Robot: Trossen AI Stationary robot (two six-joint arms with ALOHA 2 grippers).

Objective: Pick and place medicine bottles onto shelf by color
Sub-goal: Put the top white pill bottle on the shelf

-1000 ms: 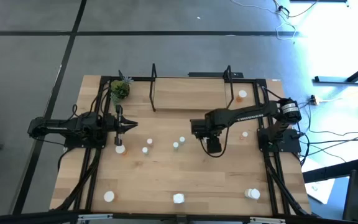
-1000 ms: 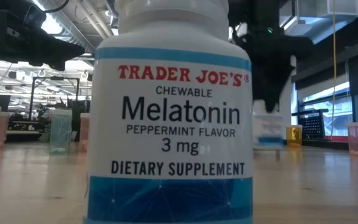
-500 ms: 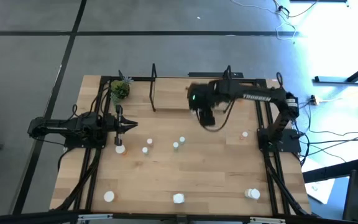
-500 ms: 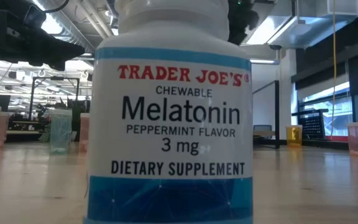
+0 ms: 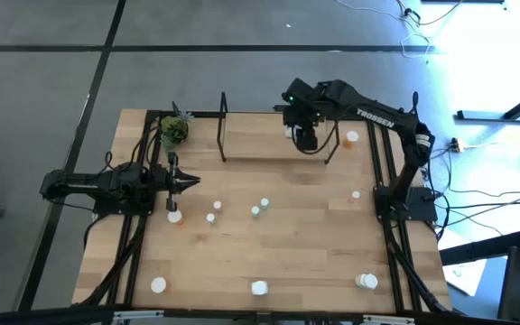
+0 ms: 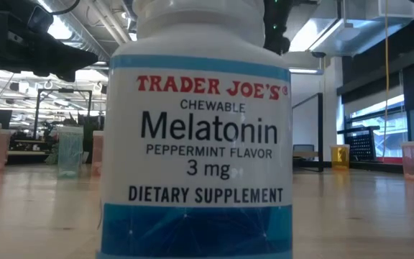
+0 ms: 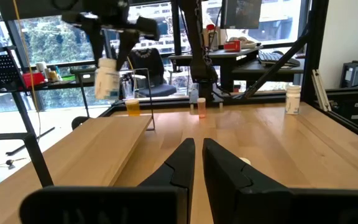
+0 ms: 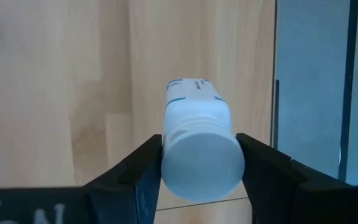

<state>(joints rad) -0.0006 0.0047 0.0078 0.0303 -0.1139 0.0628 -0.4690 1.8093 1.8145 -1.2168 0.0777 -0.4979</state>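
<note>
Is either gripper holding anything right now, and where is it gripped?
The right gripper holds a white bottle by its cap end, above the shelf. The left gripper is shut and empty.

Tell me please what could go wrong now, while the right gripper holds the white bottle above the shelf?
1. The right gripper grips the white bottle only at its cap, so it could tip or slip when lowered.
2. It hangs near the shelf end by the black frame; placed too far over, it might land at the edge or knock the upright.

The left gripper waits shut, aside.
</note>
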